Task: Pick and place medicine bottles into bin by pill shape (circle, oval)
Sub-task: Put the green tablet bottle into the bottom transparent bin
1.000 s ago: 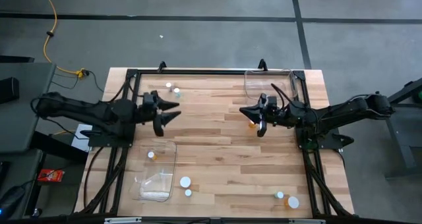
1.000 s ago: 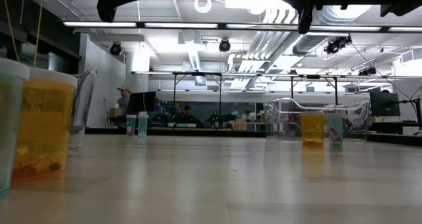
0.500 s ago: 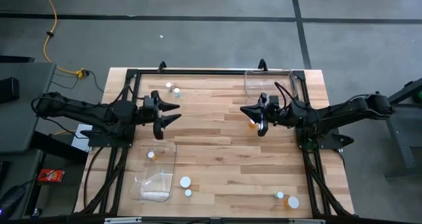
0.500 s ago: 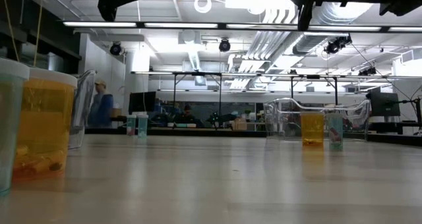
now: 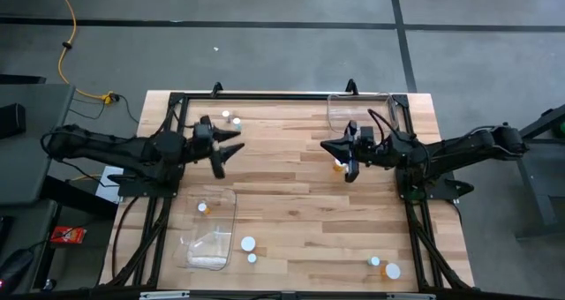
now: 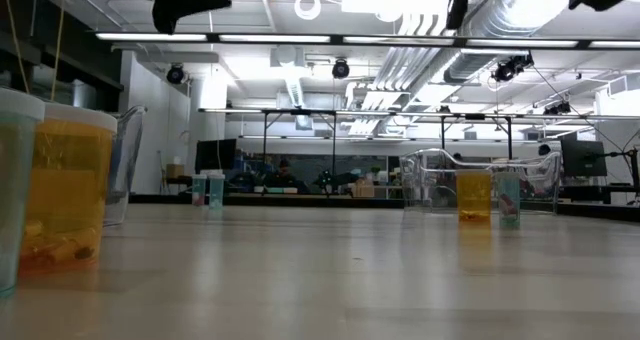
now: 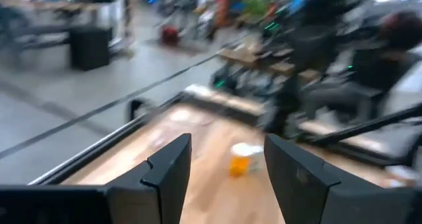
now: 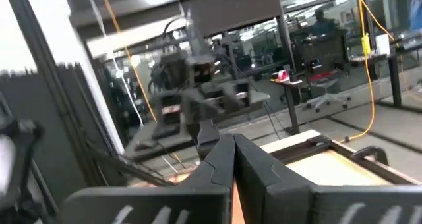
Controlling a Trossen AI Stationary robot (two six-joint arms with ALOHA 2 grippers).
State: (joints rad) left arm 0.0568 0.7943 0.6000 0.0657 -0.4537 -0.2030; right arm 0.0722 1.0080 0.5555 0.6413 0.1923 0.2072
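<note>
Small white-capped medicine bottles stand about the wooden table: two at the far left [image 5: 230,118], one orange [image 5: 338,167] below my right gripper, two near the front [image 5: 250,250], two at the near right [image 5: 384,266], and one [image 5: 202,207] inside the near-left clear bin [image 5: 212,234]. My left gripper [image 5: 228,152] hangs open above the table's left half, with nothing between its fingers [image 7: 173,165]. My right gripper [image 5: 325,146] is shut and empty, high over the table, pointing toward the left arm. The left wrist view shows the orange bottle [image 7: 240,163] far off.
A second clear bin [image 5: 360,110] stands at the far right corner. An orange bottle [image 6: 68,195] and a teal one [image 6: 12,190] stand close to the low camera. A black frame [image 5: 282,95] borders the table. Bare wood lies between the arms.
My right gripper has risen a little and stays shut. My left gripper has rolled about its own line and swung slightly toward the far edge, staying open. No bottle has moved. A person crossed the room behind the table.
</note>
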